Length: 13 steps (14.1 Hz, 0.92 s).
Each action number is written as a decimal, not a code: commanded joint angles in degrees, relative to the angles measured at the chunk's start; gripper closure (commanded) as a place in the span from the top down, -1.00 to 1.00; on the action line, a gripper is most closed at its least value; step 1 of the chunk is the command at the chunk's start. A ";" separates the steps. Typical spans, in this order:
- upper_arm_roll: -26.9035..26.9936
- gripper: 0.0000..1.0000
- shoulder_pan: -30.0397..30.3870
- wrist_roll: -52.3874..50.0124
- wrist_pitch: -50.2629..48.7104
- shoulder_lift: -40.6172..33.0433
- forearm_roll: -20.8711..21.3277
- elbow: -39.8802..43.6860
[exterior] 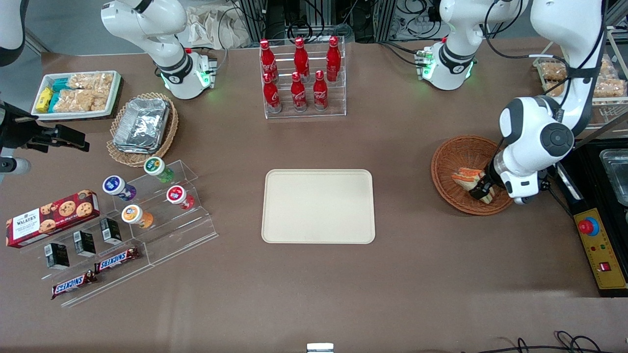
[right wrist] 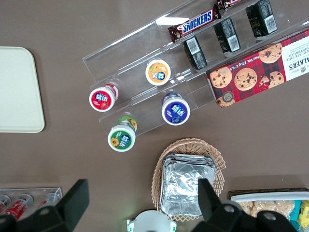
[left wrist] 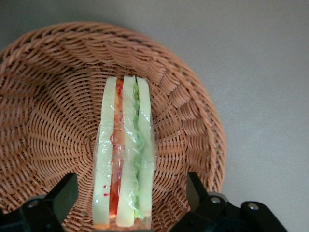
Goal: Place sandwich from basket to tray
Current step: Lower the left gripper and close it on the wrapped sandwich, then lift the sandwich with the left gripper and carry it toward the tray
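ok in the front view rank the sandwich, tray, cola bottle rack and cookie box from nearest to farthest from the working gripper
The gripper is open, above the basket.
1. sandwich: below its fingers, in the basket.
2. tray: mid-table.
3. cola bottle rack: farther from the camera than the tray.
4. cookie box: parked arm's end.

My arm is glossy white, built of rounded shells with dark grey joint caps. A black band rings my base, which glows green. Black cables trail along my upper links. My gripper (exterior: 483,189) is black, its two fingers (left wrist: 60,195) matte and angular, with small screws.
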 commanded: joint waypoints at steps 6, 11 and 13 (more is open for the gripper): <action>-0.17 -1.00 0.13 -2.65 2.92 -0.41 1.24 -1.63; -0.34 -1.00 -0.05 8.57 -21.56 -8.75 1.42 9.33; -0.52 -1.00 -0.40 16.83 -32.72 -9.73 0.81 18.10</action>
